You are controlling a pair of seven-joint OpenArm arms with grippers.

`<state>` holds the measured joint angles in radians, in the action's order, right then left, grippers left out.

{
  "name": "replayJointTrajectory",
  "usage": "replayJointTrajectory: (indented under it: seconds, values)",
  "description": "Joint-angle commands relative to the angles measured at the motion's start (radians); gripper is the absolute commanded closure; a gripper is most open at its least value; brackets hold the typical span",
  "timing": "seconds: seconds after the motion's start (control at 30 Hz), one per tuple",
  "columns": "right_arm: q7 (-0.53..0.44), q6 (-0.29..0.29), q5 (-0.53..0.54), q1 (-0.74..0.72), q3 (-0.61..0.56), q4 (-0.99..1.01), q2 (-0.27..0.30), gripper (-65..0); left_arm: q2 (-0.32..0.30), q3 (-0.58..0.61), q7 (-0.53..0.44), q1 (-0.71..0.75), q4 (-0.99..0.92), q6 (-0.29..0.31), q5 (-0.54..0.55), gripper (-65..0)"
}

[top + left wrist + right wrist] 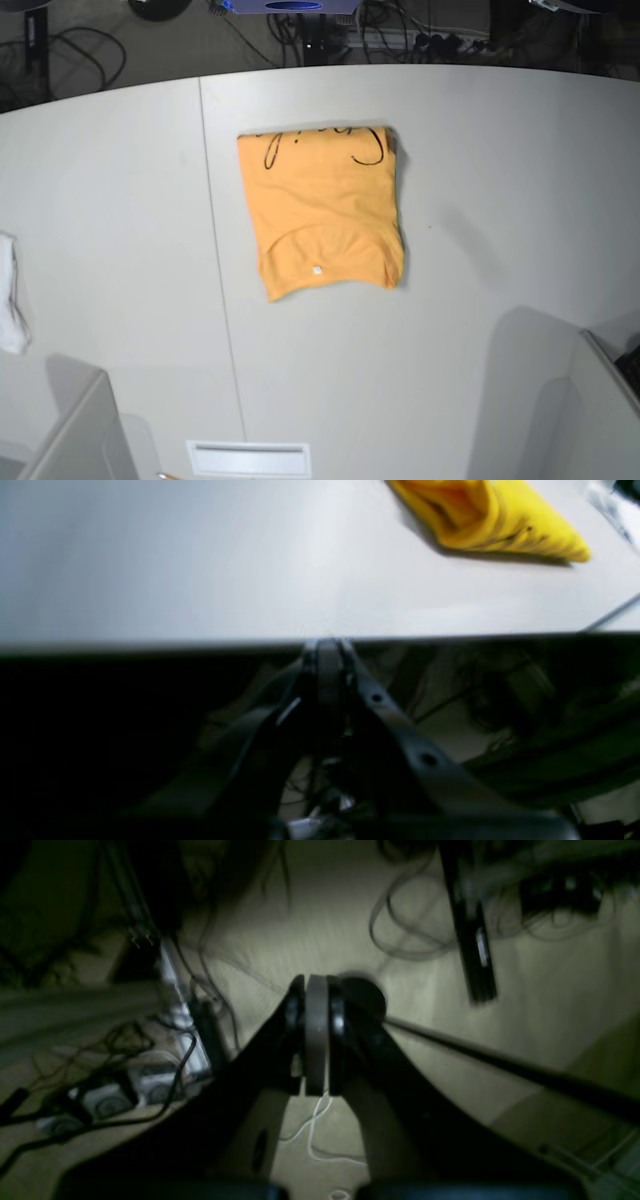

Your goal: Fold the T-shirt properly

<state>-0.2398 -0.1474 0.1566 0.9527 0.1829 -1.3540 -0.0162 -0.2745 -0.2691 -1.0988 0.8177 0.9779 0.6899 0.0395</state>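
The T-shirt point(322, 212) lies folded into a compact, roughly rectangular packet near the middle of the table point(480, 180), slightly toward its far side. Its light-orange cotton looks soft and matte, with black cursive lettering point(320, 143) running along the far edge and the curved neckline seam showing on the near half, a small white tag spot inside it. The near edge is a little uneven, dipping to a corner on the base view's left, while the side edges run fairly straight. From the left wrist view the same T-shirt point(487, 517) appears as a layered yellow-orange wedge with stacked fold edges, resting flat on the smooth pale surface. Bare tabletop surrounds the packet on every side, with a thin seam point(218, 270) running down the table just beside it. A small white cloth point(10, 295) hangs at the table's edge, well apart. The left gripper point(327, 647) sits at the table's far rim with its jaws together on nothing. The right gripper point(316, 1035) is above table level over a cable-strewn floor point(300, 930); its jaws seem pressed together, though the picture is dim and blurred.
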Motion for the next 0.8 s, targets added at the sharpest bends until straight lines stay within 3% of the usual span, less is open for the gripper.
replayJointTrajectory:
  seconds: [0.0, 0.13, 0.3, 0.43, 0.6, 0.7, 0.77]
  values:
    - [-0.017, -0.008, -0.002, -0.004, 0.004, 0.035, 0.006, 0.0, -0.013, 0.02, -0.051, 0.022, -0.041, 0.008, 0.006, 0.0]
    - [-0.017, -0.007, -0.004, -0.096, -0.004, 0.233, 0.037, 0.0, -0.029, 0.081, -0.129, -0.031, -0.265, 0.007, -0.102, 0.0]
    - [-0.017, -0.007, 0.001, -0.206, -0.138, 0.493, 0.115, 0.0, -0.024, 0.089, -0.212, -0.153, -0.578, -0.068, -0.232, 0.0]
    - [-0.017, -0.007, 0.001, -0.285, -0.244, 0.68, 0.152, 0.0, -0.012, 0.086, -0.154, -0.272, -0.795, -0.092, -0.318, 0.0]
    - [-0.016, -0.007, 0.001, -0.432, -0.406, 0.971, 0.167, 0.0, -0.007, 0.089, 0.133, -0.413, -0.978, -0.157, -0.451, 0.0]
    - [-0.016, -0.007, 0.001, -0.542, -0.483, 1.112, 0.167, 0.0, 0.034, 0.089, 0.434, -0.466, -0.978, -0.246, -0.519, 0.0]
    - [-0.01, 0.001, 0.001, -0.613, -0.497, 1.169, 0.163, 0.0, 0.067, 0.08, 0.693, -0.502, -0.978, -0.296, -0.537, 0.0]
